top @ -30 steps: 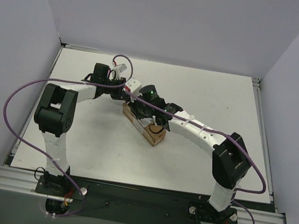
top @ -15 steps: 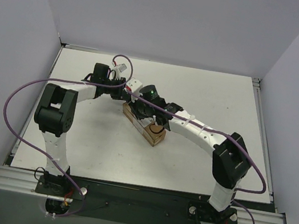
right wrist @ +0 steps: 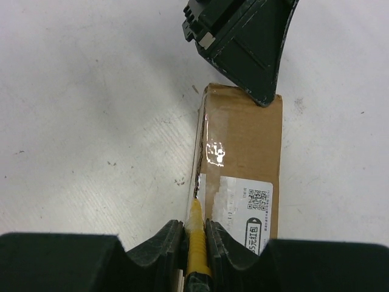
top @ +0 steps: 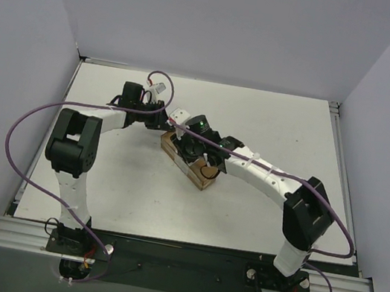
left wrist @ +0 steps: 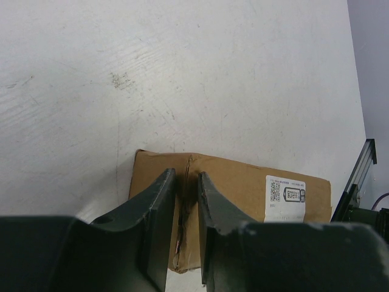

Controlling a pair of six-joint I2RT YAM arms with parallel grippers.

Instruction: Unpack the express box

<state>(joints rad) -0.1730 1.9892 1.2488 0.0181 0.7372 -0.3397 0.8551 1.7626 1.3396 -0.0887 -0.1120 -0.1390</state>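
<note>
Slicing the tape seam looks to be the step in hand. The right pincer (right wrist: 194, 230) is clamping a yellow utility knife (right wrist: 196, 246), its tip meeting the taped edge of the express box (right wrist: 246, 140), which is lying mid-way across the bench (top: 281, 131). The left pincer (left wrist: 186, 185), nearly closed with the box's edge gripped, is bearing on the box's far end. Doing this well is probably calling for a shallow blade, a straight run along the seam, and firm bracing.
</note>
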